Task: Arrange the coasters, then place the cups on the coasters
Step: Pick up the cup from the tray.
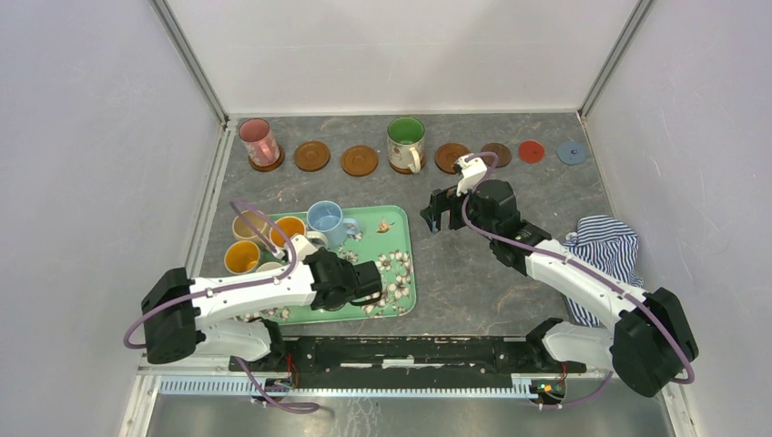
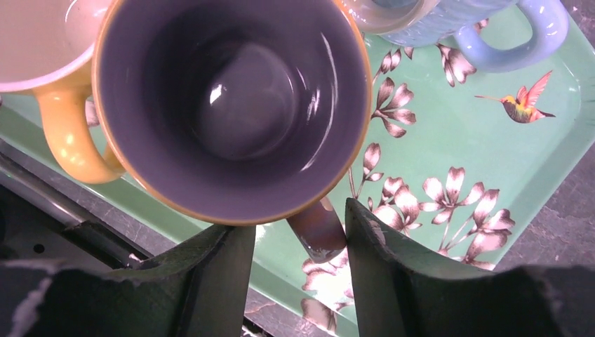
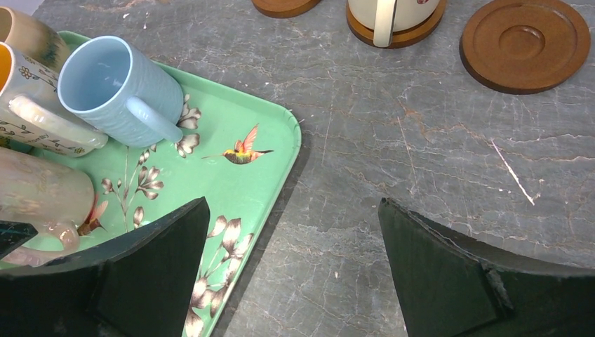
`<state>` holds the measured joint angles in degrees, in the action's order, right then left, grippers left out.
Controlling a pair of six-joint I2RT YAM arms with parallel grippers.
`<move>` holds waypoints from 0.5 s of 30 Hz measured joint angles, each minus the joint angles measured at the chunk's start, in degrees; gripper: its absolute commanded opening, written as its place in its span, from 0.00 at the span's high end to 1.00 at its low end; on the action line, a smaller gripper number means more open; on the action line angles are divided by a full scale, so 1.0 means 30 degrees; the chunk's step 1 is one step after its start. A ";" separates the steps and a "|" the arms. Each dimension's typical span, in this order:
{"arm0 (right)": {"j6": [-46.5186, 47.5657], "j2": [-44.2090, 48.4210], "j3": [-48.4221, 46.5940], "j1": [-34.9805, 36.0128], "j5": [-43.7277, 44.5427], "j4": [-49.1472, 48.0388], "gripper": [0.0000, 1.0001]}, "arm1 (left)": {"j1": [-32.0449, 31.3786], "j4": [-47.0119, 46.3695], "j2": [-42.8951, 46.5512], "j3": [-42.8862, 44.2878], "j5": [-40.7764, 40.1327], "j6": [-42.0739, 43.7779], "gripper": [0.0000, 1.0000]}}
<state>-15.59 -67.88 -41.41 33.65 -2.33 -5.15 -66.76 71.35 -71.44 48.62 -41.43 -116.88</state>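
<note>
- Left gripper [image 2: 291,217]: jaws part-spread and straddling the brown handle [image 2: 319,228] of the lilac-lined ceramic mug [image 2: 238,105]. The handle sits nearer one finger and nothing is pinched.
- The mug stands on the green floral tray [image 2: 477,140], near left, just beside the yellow-handled mug [image 2: 67,126]. Closing off-centre could twist it into that neighbour.
- A grip on the handle alone could let the mug swing or slip during the lift.
- Right gripper [image 3: 291,210]: spread wide and holding nothing. Free round wooden coasters [image 1: 360,160] lie along the far edge.

I work in a lab test cell, not a home. Plain white walls [image 1: 91,137] box in my table [image 1: 510,273] on three sides, joined by metal posts [image 1: 193,64]. My two arms [image 1: 246,289] are bolted to a black rail [image 1: 410,350] at the near edge, with purple cables [image 1: 258,221] looped along them. Cups [image 1: 406,144], coasters [image 1: 312,156], a tray [image 1: 398,244] and a cloth [image 1: 605,246] are household things set on the stone-grey top.
</note>
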 measured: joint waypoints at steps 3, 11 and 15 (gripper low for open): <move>0.0000 -0.0080 0.0000 0.0000 -0.0007 0.0000 0.02 | -0.0007 -0.0073 -0.0466 -0.0044 -0.0306 -0.0051 0.52; 0.0000 -0.0146 0.0000 0.0000 -0.0015 0.0000 0.02 | -0.0044 -0.0321 -0.1763 0.0058 -0.0634 -0.0073 0.76; 0.0000 -0.0146 0.0000 0.0000 -0.0015 -0.0007 0.02 | -0.0087 -0.0350 -0.2353 0.0525 -0.0503 0.0095 0.83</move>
<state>-15.59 -68.31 -41.41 33.65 -2.37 -5.17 -67.02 70.30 -78.50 50.19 -42.94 -116.60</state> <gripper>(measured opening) 0.982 0.336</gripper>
